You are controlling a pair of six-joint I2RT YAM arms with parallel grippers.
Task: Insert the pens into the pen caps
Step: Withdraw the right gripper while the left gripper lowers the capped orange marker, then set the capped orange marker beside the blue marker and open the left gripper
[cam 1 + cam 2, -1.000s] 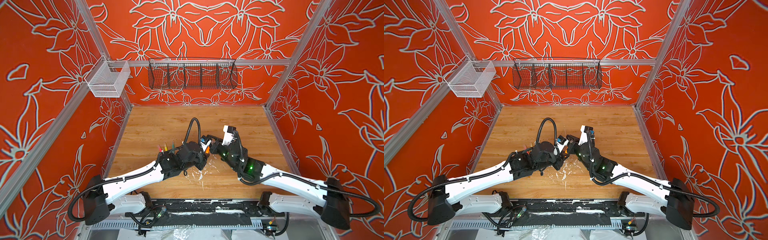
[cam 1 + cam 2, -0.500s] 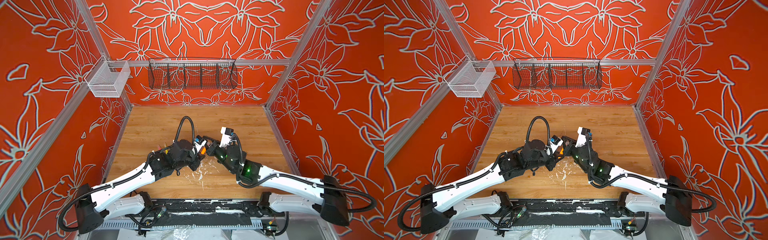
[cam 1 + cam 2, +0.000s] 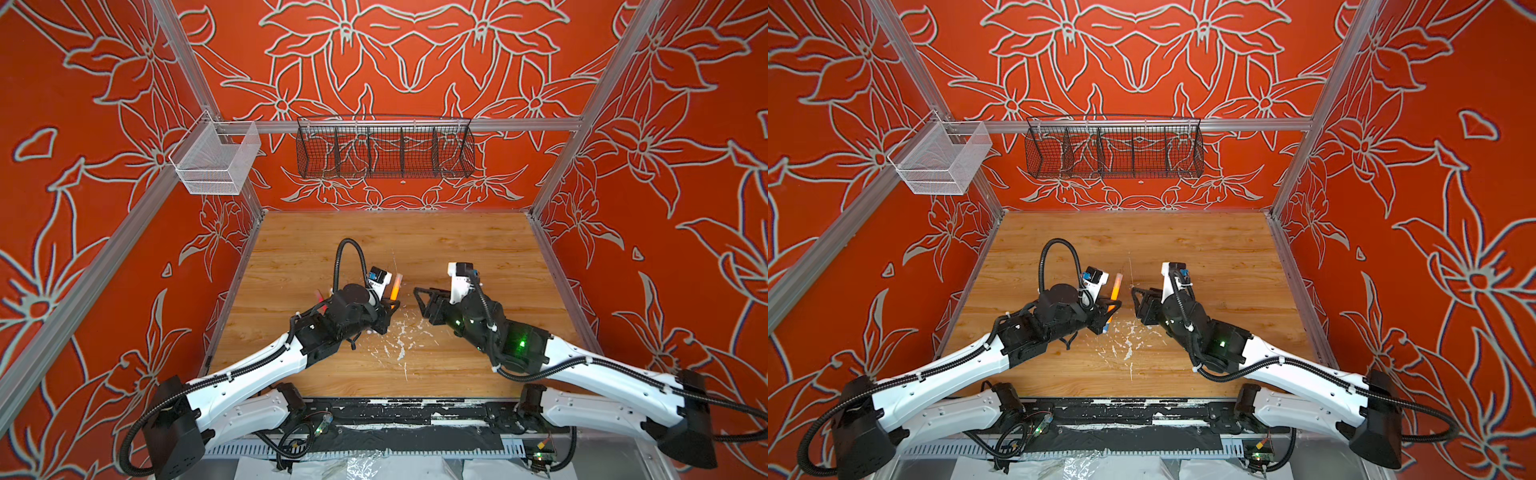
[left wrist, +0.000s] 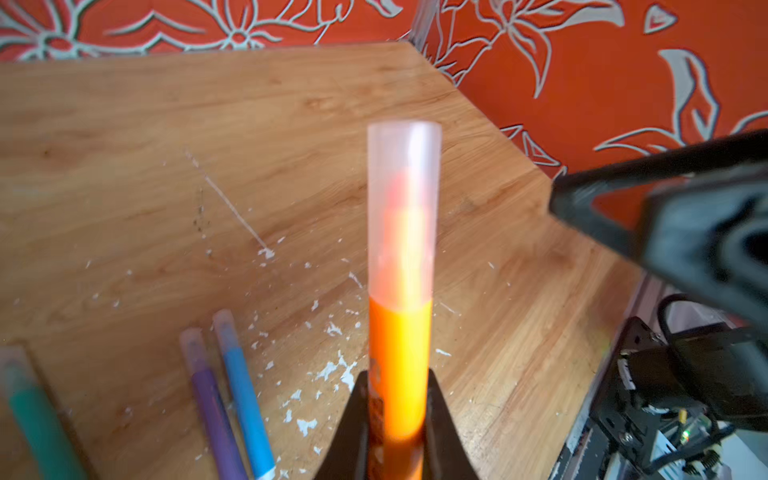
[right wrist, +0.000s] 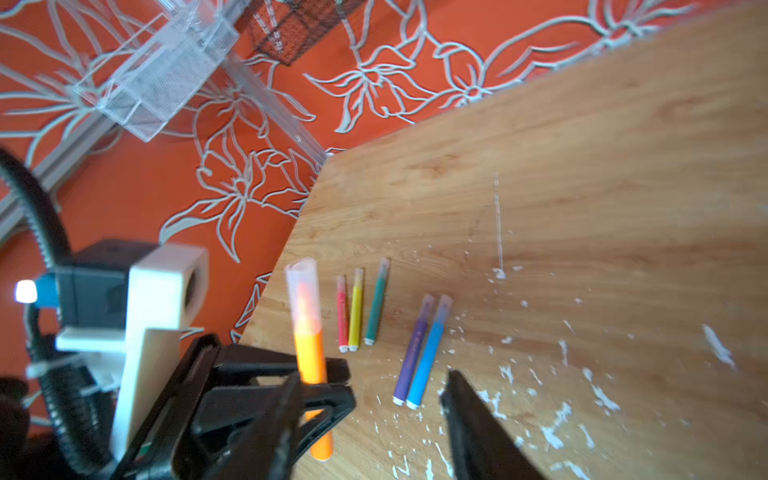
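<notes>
Evidently seated in its clear cap (image 4: pixel 403 199), the orange pen (image 4: pixel 399 353) is pinched above the worktop's (image 5: pixel 582 166) middle by the left gripper (image 4: pixel 397 376), the right gripper (image 5: pixel 374 376) spread empty, presumably for laying beside five pens (image 5: pixel 428 353) left of the middle.

matt wood-grain tabletop (image 3: pixel 374 241); clear plastic cap (image 4: pixel 403 187); smooth, glossy orange pen (image 4: pixel 399 353).

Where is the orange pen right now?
In both top views the orange pen is clamped in the left gripper, just left of the open right gripper.
</notes>
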